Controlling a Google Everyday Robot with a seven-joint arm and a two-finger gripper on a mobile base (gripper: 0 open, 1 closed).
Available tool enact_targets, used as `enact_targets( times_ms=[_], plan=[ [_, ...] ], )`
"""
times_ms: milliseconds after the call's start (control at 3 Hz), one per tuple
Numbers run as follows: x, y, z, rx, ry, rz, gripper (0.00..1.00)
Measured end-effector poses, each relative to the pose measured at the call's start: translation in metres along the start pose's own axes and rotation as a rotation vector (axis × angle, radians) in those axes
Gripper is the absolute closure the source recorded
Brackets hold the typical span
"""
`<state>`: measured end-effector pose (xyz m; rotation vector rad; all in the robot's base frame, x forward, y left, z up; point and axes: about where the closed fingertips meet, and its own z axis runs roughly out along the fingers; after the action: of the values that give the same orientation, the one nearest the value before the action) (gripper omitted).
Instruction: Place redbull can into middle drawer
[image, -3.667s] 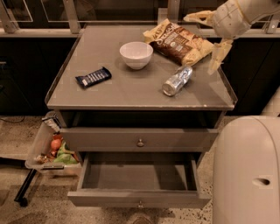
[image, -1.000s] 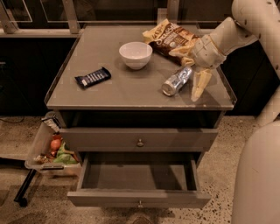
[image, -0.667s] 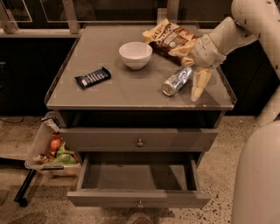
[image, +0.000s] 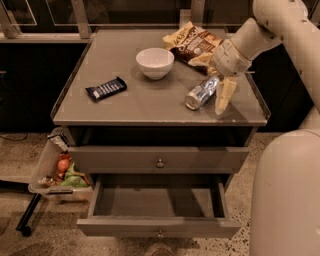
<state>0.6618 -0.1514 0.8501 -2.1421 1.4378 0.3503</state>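
Note:
The redbull can (image: 201, 93), slim and silver, lies on its side on the cabinet top near the right front edge. My gripper (image: 214, 80) is down at the can's far end and open. One cream finger (image: 223, 95) rests just right of the can; the other is on its far side by the chip bag. The can is still lying on the top. The middle drawer (image: 160, 227), the lower knobbed front, is pulled out and its grey inside looks empty. The knobbed drawer above it (image: 160, 159) is shut.
A white bowl (image: 155, 62), a dark blue candy bar (image: 106, 88) and a chip bag (image: 192, 44) lie on the cabinet top (image: 130, 107). A bin of oddments (image: 59, 172) hangs at the lower left. My robot's body (image: 285, 195) fills the lower right.
The gripper has come down from over the chip bag to the can's far end. Over the last second it has hardly moved. The can lies where it was.

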Motion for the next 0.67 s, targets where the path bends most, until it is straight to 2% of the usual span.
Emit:
enact_targets(
  times_ms=[667],
  plan=[
    [0.0,-0.0001,0.0,0.0,0.0,0.0,0.43]
  ],
)
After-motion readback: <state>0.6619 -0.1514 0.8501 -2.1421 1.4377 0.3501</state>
